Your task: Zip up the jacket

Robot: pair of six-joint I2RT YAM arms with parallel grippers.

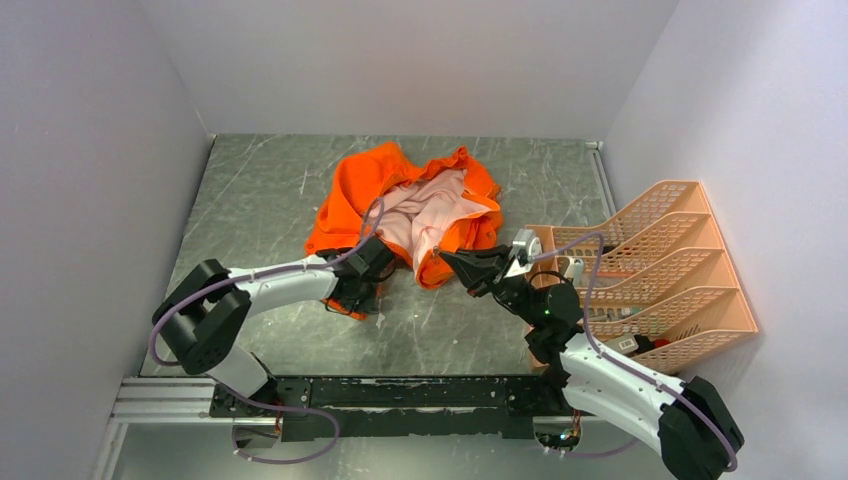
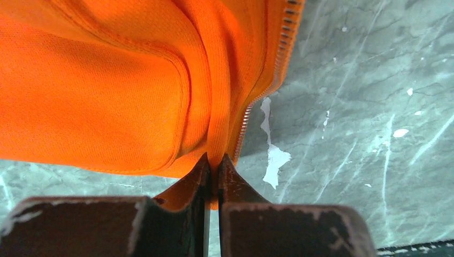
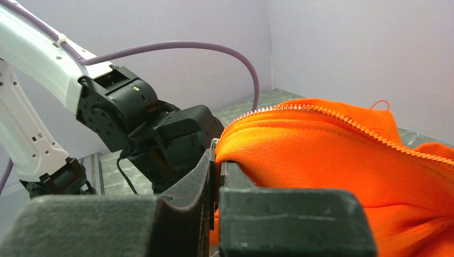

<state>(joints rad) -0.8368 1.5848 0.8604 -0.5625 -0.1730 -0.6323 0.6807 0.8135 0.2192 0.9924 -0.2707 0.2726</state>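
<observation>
While both of my grippers are clamped on the jacket [image 1: 400, 205], the working area is bounded as follows. The peach rack [image 1: 660, 270] stands along the right-hand wall [image 1: 740, 120]. The grey marbled table [image 1: 260, 200] runs left from the rack to the opposite wall. Bare surface lies left of the rack on its near side, towards my arm bases, and a wider bare strip lies far left of the rack beyond the garment. The jacket lies crumpled just left of the rack, apart from it. It is bright orange knit, with its pale pink lining [image 1: 435, 215] turned upward in the middle. My right gripper [image 1: 443, 255] sits close to the rack's left end. Its fingers are fully closed on the jacket's front edge. From that pinch the zipper [image 3: 321, 110], a row of pale teeth, arches up and away, with a loose orange thread [image 3: 381, 104] standing off it. My left gripper [image 1: 355, 295] is farther left of the rack, at the jacket's near hem. Its fingers are closed tight on a fold of orange fabric, and the zipper teeth run just beside that fold above the table. Pale small objects [image 1: 627, 343] in the rack's near slots are too small to read.
</observation>
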